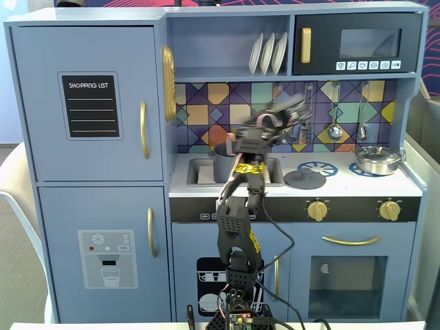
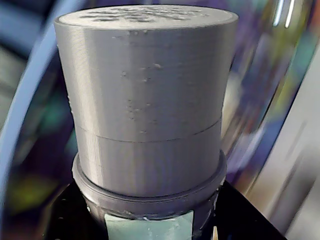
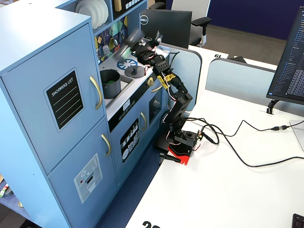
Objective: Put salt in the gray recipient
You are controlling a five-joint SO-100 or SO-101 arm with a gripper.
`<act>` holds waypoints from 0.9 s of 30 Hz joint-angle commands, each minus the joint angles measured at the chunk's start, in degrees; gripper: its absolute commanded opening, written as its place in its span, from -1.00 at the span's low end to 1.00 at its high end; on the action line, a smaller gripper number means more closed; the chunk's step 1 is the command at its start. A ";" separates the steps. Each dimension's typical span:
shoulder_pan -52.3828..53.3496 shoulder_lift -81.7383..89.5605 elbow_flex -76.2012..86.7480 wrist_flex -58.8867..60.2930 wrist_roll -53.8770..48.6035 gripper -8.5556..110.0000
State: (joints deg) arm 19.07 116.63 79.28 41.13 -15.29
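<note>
My gripper [image 2: 150, 222] is shut on the salt [image 2: 147, 100], a gray cylindrical shaker with a light green label that fills the wrist view. In a fixed view the gripper [image 1: 282, 113] and the salt [image 1: 271, 111] are motion-blurred, held tilted above the counter, up and to the right of the gray recipient [image 1: 220, 159]. This matte gray pot stands in the sink. In the other fixed view the salt [image 3: 128, 46] is blurred in the gripper [image 3: 138, 46], above and beyond the gray recipient [image 3: 110, 81].
A flat gray lid [image 1: 304, 180] lies on the counter right of the sink [image 1: 199, 172]. A shiny steel pan [image 1: 377, 159] sits on the far right burner. Utensils [image 1: 335, 113] hang on the back wall. The upper shelf [image 1: 227, 72] overhangs the counter.
</note>
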 commanded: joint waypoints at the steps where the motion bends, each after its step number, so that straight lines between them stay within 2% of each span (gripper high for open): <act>1: -10.99 4.39 -2.72 2.72 23.47 -0.86; 4: -15.03 3.25 -3.16 1.67 34.80 -0.86; 14: -26.98 -2.29 -5.54 -2.64 49.75 -0.86; 23: -25.05 -8.26 -13.36 -7.73 64.42 -0.86; 27: -21.97 -9.49 -13.54 -4.66 69.17 -0.86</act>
State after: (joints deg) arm -5.71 107.31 70.40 35.86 49.22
